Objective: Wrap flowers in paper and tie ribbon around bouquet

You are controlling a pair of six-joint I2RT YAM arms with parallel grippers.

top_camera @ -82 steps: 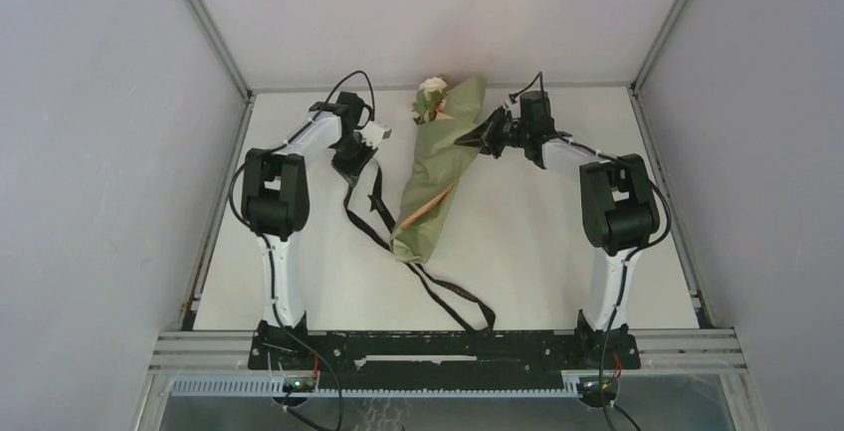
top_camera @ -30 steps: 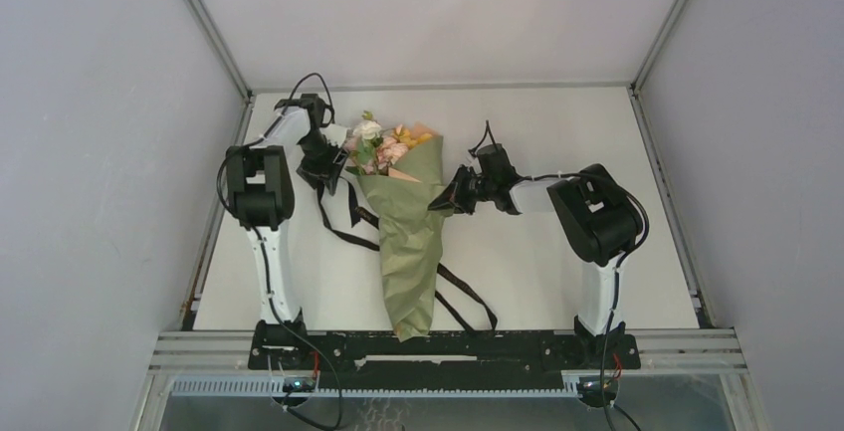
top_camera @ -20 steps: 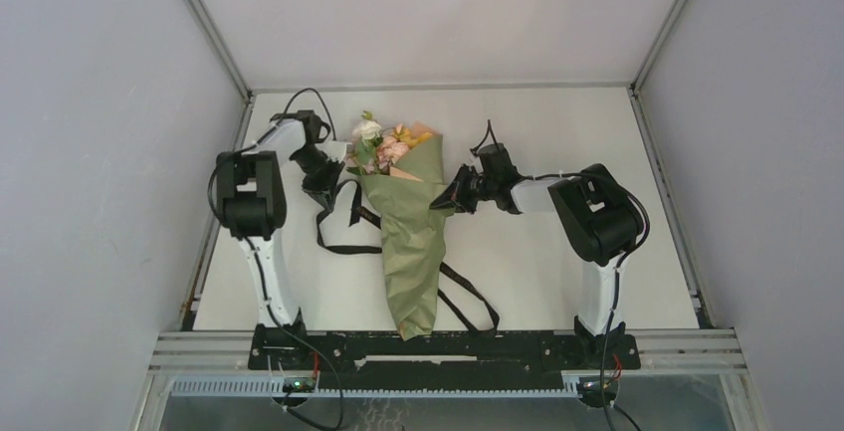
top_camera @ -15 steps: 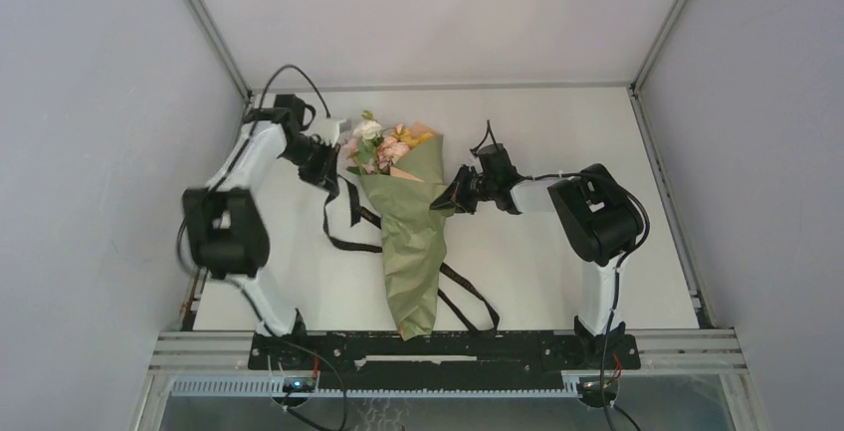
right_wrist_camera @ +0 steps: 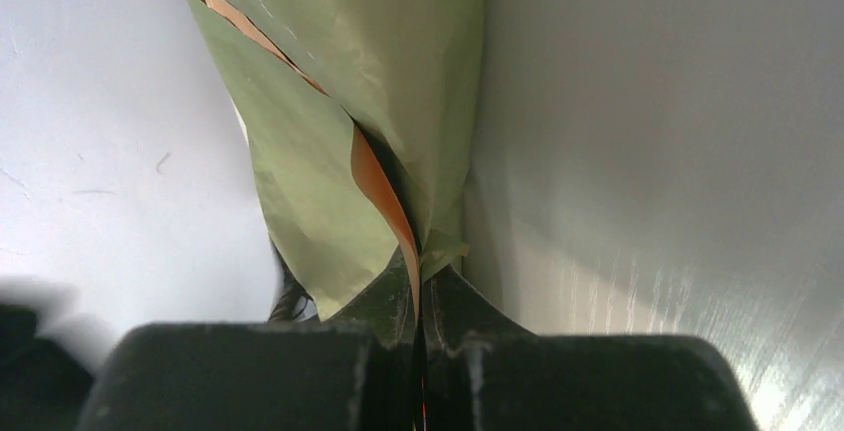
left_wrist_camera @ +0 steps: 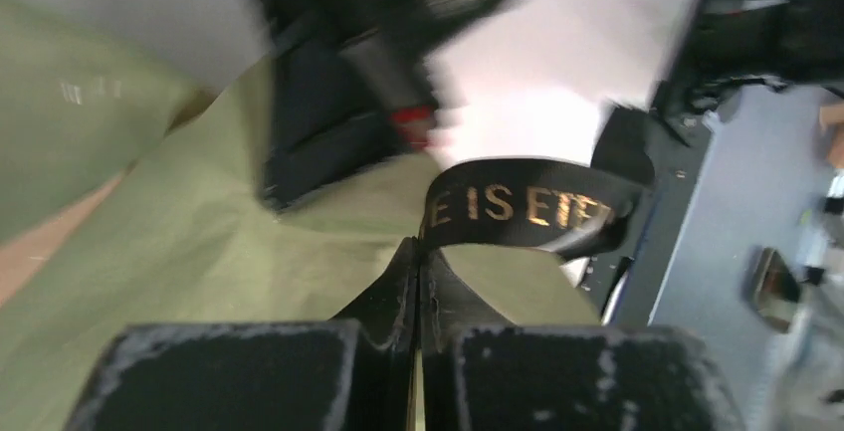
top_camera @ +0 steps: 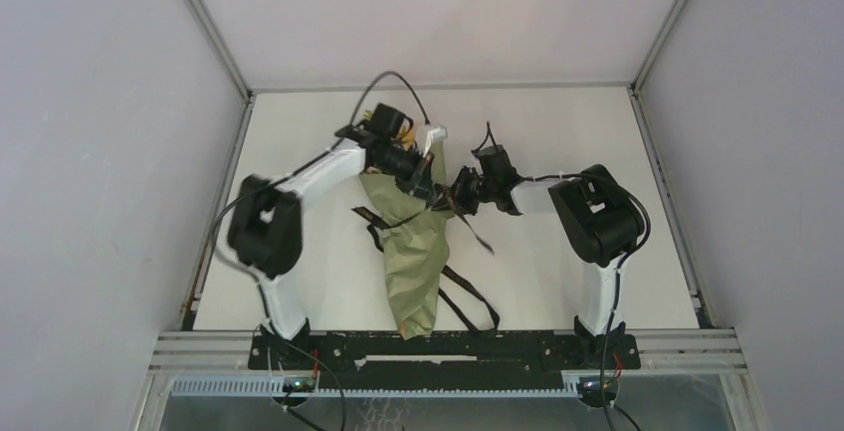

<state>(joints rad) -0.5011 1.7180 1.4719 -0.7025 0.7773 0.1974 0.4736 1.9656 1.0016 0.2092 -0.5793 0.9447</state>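
The bouquet (top_camera: 413, 262) lies on the table as an olive-green cone of paper (right_wrist_camera: 328, 152), narrow end toward the near edge. A peach-orange inner edge (right_wrist_camera: 378, 184) shows at its overlap. My left arm reaches across its wide end and hides the flowers. My left gripper (top_camera: 430, 192) (left_wrist_camera: 418, 252) is shut on the black ribbon (left_wrist_camera: 518, 207) with gold letters, just above the paper. The ribbon (top_camera: 468, 302) trails under the cone and loops at its right. My right gripper (top_camera: 455, 197) (right_wrist_camera: 418, 274) is shut on the paper's edge at the cone's right side.
White table (top_camera: 557, 282) boxed in by grey walls on the left, right and back. A black base rail (top_camera: 438, 346) and metal frame run along the near edge. The two grippers sit almost tip to tip over the cone.
My left gripper shut on the ribbon, and the arm swung from the bouquet's left side across its wide end to the right, drawing the ribbon over the cone. The right arm came down and toward the near edge.
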